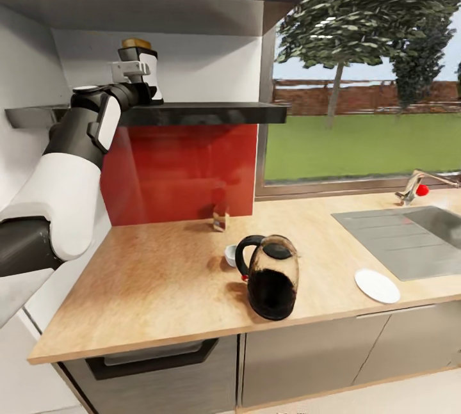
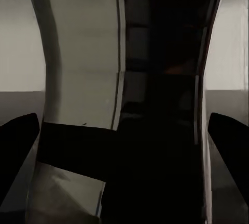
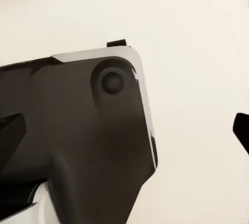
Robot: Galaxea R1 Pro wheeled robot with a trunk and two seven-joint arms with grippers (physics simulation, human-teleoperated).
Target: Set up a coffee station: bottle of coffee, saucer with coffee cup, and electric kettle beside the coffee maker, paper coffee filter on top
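Left pincer (image 1: 142,75) hiding bottle of coffee (image 1: 137,45)

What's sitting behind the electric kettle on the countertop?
Behind the electric kettle, a small white coffee cup shows on the countertop, partly covered by the kettle's handle. Farther back stands a small glass item. Anything directly behind the kettle's body is hidden.

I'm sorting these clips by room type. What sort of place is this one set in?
A simulated home kitchen, most likely: a wood-look countertop with an inset steel sink and tap, an electric kettle standing on it, and a window looking out on a lawn.
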